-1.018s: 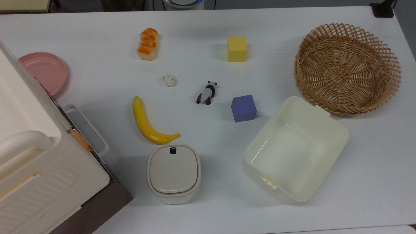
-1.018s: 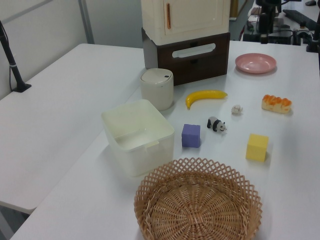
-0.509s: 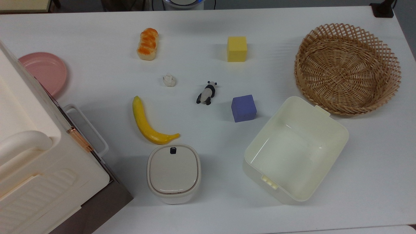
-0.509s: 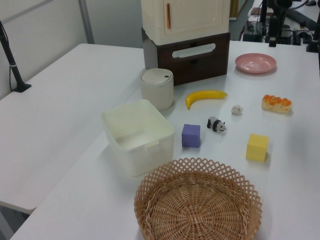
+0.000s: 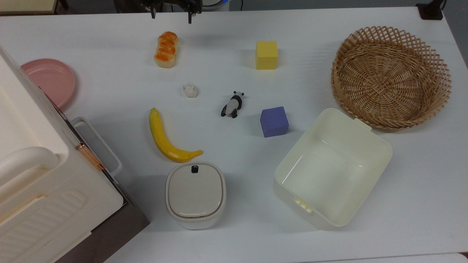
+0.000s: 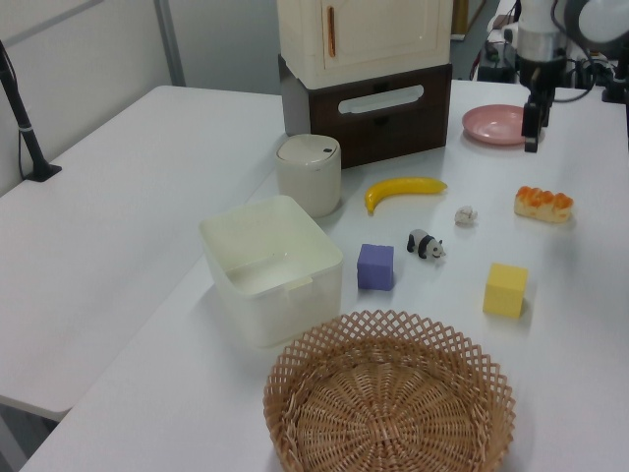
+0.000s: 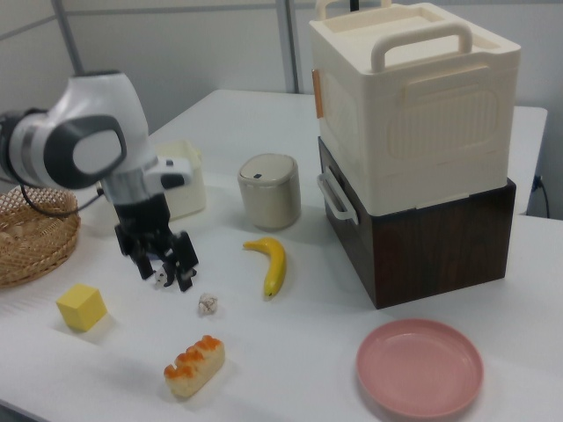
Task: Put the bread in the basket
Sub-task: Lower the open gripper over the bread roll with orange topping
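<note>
Hanging above the counter (image 5: 109, 91) at the top view's far edge, the tool (image 5: 170, 16) has its fingers (image 7: 186, 280) spread with nothing between them, and it sits apart from the bread (image 5: 166, 49), which lies flat just nearer than it. Well off to the top view's right, the basket (image 5: 390, 76) stands on the counter with nothing inside, touching a corner of the cream tub (image 5: 332, 168). Between bread and basket sit a yellow cube (image 5: 266, 54), a panda figure (image 5: 232, 104) and a purple cube (image 5: 274, 121); the banana (image 5: 166, 140) lies nearer.
</note>
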